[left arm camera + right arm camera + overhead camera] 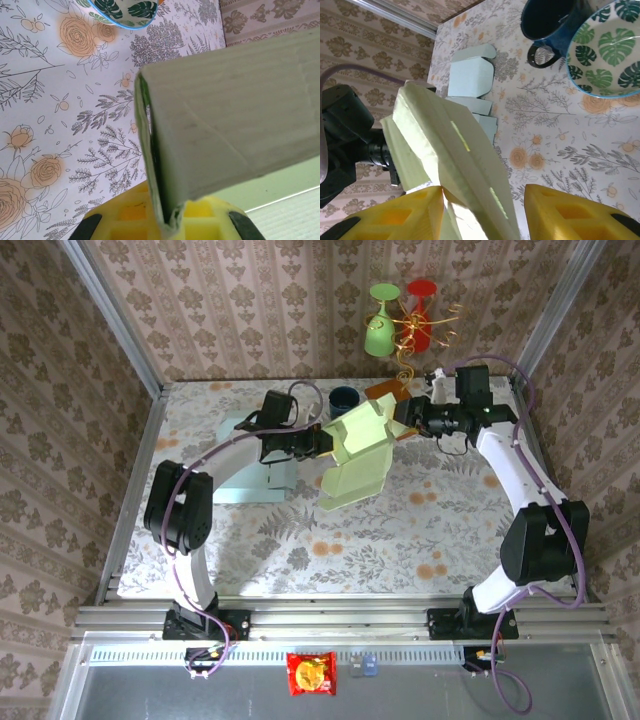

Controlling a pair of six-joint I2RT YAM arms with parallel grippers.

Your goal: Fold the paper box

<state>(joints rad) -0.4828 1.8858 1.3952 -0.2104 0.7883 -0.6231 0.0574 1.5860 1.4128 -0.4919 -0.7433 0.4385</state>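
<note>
A light green paper box (358,455), partly folded, hangs above the middle of the table between both arms. My left gripper (318,443) is shut on its left edge. In the left wrist view the green card (220,115) is pinched between the yellow fingers (125,220) of my left gripper (175,212). My right gripper (402,420) is at the box's upper right corner. In the right wrist view my right gripper (482,190) stands open around a folded panel (455,150), which touches the left finger (400,215) and stands apart from the right finger (575,215).
A pale blue flat box (262,478) (470,80) lies on the table under the left arm. A dark blue mug (343,398) (550,20) and a leaf-patterned bowl (605,50) (131,10) stand at the back. Green and red glasses (380,332) hang on the back wall.
</note>
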